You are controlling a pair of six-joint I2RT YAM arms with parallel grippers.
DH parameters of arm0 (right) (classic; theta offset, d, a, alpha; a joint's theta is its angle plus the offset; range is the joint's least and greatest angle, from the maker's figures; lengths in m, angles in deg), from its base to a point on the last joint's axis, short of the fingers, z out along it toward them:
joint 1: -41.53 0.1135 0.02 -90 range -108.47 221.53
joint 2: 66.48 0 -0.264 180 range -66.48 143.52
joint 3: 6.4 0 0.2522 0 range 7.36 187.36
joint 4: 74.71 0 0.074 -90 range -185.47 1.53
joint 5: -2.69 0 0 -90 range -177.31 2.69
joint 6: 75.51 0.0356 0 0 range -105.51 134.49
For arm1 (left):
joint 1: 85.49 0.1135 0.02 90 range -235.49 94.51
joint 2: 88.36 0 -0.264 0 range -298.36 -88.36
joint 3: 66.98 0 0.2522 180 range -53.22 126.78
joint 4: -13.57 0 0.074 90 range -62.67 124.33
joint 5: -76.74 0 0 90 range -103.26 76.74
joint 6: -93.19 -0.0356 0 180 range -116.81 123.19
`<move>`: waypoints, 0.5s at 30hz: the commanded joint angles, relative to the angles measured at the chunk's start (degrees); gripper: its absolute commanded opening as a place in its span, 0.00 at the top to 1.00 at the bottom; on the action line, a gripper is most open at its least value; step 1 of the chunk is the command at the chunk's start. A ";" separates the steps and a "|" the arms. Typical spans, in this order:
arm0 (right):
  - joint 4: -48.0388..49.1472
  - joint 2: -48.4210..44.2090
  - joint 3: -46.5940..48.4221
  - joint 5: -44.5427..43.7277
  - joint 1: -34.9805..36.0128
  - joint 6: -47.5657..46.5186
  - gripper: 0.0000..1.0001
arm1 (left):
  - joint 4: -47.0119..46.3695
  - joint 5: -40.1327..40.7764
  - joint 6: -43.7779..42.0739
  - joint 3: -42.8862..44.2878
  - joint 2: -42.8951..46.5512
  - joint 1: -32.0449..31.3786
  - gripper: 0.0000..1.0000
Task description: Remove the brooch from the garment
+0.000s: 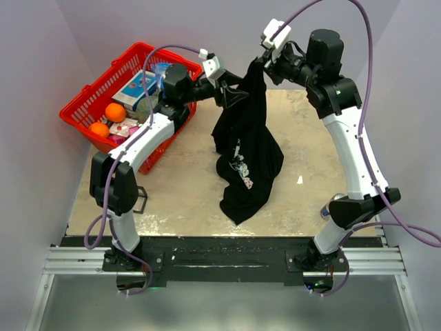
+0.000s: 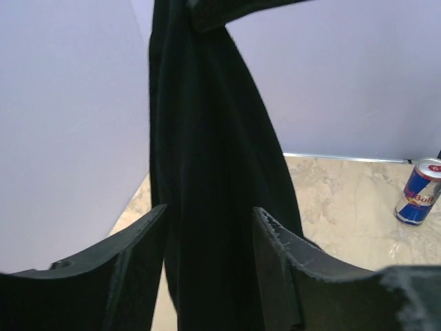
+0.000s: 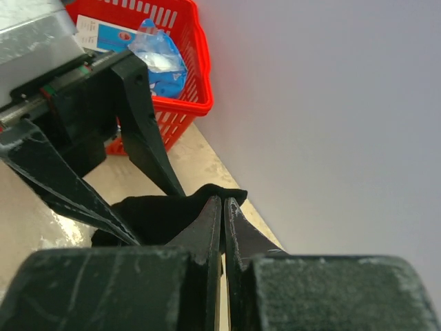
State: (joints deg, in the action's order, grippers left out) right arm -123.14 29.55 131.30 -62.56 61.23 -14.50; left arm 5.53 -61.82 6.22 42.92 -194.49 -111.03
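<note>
Two grippers are meeting near the top of the garment (image 1: 244, 148) in the overhead view. The right gripper (image 1: 264, 61) is pinching a bunched edge of the black shirt and lifting it, so the cloth is hanging in one long fold with its lower end resting on the table (image 1: 179, 186). The left gripper (image 1: 224, 88) is sitting just beside that fold, a little below the pinch. The floral print (image 1: 241, 169) is showing low on the cloth. The brooch is not showing, and I cannot tell where on the shirt it is sitting. A red basket (image 1: 93, 86) is standing well apart on the left.

In the left wrist view, the left fingers (image 2: 131, 269) are standing wide apart with the hanging fold passing between them, and nothing is being clamped. No pin is showing against the dark cloth. A can (image 2: 420, 192) is standing on the table far to the right.

In the right wrist view, the jaws are pressing together on a nub of black fabric, with the brooch hidden here too.

The shirt is looking light, limp and prone to swinging, so it is probably going to slip and twist rather than hold a shape. The brooch is likely small and hard, calling for a fingertip pinch on its rim while the other gripper is keeping the cloth taut close by. The fold likely needs spreading first to expose it.
</note>
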 commanded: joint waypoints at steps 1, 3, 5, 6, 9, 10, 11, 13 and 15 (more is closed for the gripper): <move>3.47 -3.21 -1.42 0.21 1.04 -0.80 1.00 | -5.27 1.10 2.86 4.67 -0.57 -1.00 0.50; 4.17 -4.00 -3.43 -0.32 1.30 -0.45 1.00 | -5.44 0.83 3.56 5.55 -0.66 -1.09 0.57; 5.14 -4.71 -4.93 -1.02 1.30 0.51 1.00 | -5.62 0.83 4.35 5.90 -0.40 -1.09 0.63; 5.41 -4.88 -6.68 -1.11 1.30 0.95 1.00 | -5.45 1.18 4.44 5.90 -0.22 -1.09 0.64; 6.81 -5.85 -10.54 -1.46 1.30 2.18 1.00 | -3.09 1.36 3.40 5.99 0.39 -1.09 0.79; 7.60 -6.11 -11.34 -1.46 1.39 3.23 1.00 | -1.77 1.18 1.47 5.99 0.83 -1.09 0.94; 8.13 -6.20 -11.96 -1.72 1.39 3.94 1.00 | -0.27 1.36 0.15 5.90 1.09 -1.09 1.00; 7.70 -5.94 -11.97 -3.30 1.22 6.39 0.73 | 6.05 1.53 -3.71 5.90 2.75 -0.22 1.00; 6.38 -6.03 -11.09 -4.62 0.34 7.46 0.52 | 12.18 1.62 -5.92 5.29 4.69 2.49 1.00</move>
State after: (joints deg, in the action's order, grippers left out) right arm -119.71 26.01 119.30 -64.33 62.41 -10.94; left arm 8.05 -60.92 6.22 46.83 -195.49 -111.97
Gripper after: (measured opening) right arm 0.328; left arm 0.018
